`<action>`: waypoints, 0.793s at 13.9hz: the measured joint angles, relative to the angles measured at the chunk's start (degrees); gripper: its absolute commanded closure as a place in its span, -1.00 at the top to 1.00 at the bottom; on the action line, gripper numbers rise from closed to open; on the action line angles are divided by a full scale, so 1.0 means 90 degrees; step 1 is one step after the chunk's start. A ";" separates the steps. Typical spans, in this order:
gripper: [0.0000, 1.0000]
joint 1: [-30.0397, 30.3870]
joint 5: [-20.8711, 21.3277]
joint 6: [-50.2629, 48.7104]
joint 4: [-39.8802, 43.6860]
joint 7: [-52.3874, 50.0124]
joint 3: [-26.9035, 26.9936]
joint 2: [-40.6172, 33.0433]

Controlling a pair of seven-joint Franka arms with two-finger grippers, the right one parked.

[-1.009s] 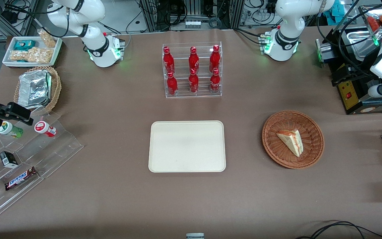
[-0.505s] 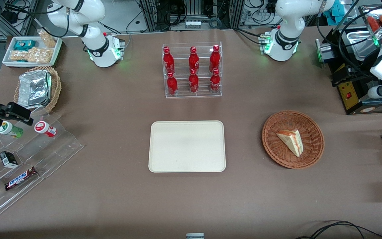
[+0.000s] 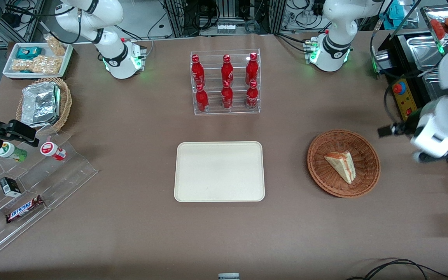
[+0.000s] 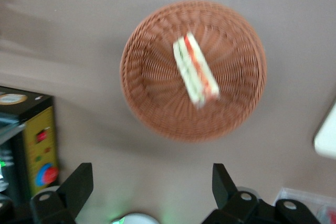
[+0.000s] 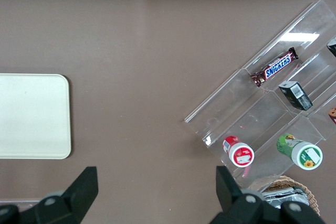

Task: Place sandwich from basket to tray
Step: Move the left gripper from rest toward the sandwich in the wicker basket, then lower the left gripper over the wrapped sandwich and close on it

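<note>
Sandwich (image 3: 341, 165), a pale triangular wedge with orange-red and green layers, lies in the round reddish-brown woven basket (image 3: 368, 155) on the brown worktop (image 3: 138, 229). Beside the basket: flat cream tray (image 3: 219, 171) with nothing on it. Gripper (image 4: 152, 190) hangs above the basket's edge, fingers (image 4: 79, 182) spread wide, holding nothing.

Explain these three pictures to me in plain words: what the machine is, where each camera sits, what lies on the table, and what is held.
Two robot arms stand at a brown table. One picture looks at them from the front; the other two come from cameras on each arm's wrist. The working arm's gripper hangs open above the table beside the basket, toward that arm's end, holding nothing. The sandwich lies in the basket. The tray sits bare mid-table. A rack of red bottles stands farther from the front camera than the tray. Snacks on a clear stand lie toward the parked arm's end.
</note>
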 measured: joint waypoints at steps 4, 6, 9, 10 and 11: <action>1.00 -0.0001 -0.0098 0.1283 -0.0832 -0.1053 -0.0022 0.0197; 1.00 -0.0001 -0.0225 0.1860 -0.1085 -0.1377 -0.0023 0.0372; 1.00 -0.0013 -0.0255 0.3270 -0.1898 -0.1938 -0.0060 0.0490; 1.00 -0.0018 -0.0262 0.3726 -0.2184 -0.2113 -0.0075 0.0528; 1.00 -0.0021 -0.0270 0.4026 -0.2374 -0.2298 -0.0087 0.0585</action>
